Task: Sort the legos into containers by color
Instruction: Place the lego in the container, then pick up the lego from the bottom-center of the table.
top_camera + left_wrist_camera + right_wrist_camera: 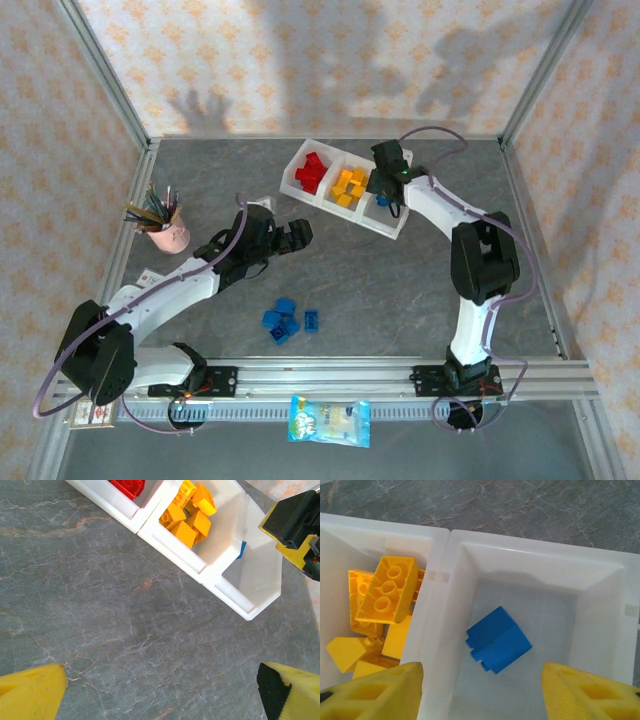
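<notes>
Blue plastic, one single brick (498, 640), lies on the floor of the right end compartment of the white tray (440, 605). It rests a little tilted, apart from the walls. The right gripper (482, 692) hangs just above this compartment, and its two yellow fingers (375, 690) stand apart on both sides of the brick without touching it, so the jaws are spread and hold nothing.

In the middle compartment there is a pile of yellow bricks (380, 605), some lying flat and some leaning on each other. In the top view the third compartment, on the left end, holds the red bricks (311, 172). The tray (392, 228) sits at the far part of the grey table (400, 290), turned at an angle, with the right gripper (385, 190) over its right end.

A small group of loose blue bricks (287, 322) lies on the table near the front edge, well apart from the tray, most of them touching each other.

The left gripper (298, 233) is above bare table, near the left end of the tray. In its own wrist view the left gripper (160, 697) shows its jaws spread wide and empty.

A pink pen cup (172, 235) stands at the left side of the table. A snack bag (330, 421) lies in front of the arm rail.
</notes>
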